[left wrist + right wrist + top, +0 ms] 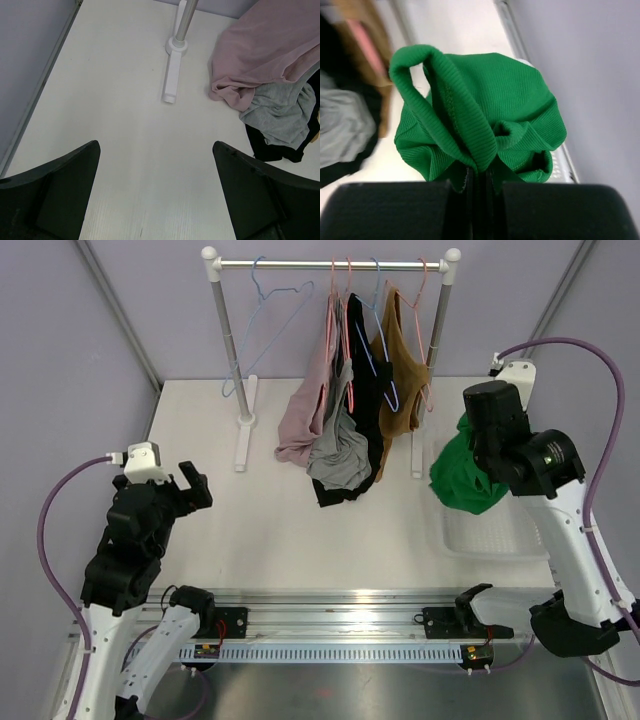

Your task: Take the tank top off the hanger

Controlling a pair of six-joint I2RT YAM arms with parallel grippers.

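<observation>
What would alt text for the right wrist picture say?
The right claw is shut on a bunched green tank top that fills the view. A blurred grey garment and a brown garment show at left, with the white table behind.

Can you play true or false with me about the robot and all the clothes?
1. The right fingers are pinching the green tank top. True.
2. The left fingers are holding something. False: they are wide open and empty, above the table.
3. The green tank top is hanging on the rack. False: it is off the rack, bunched up in the right fingers to the rack's right.
4. A brown top hangs on the rack. True.
5. Every hanger has clothes on it. False: the blue hanger at the left end is bare.
</observation>
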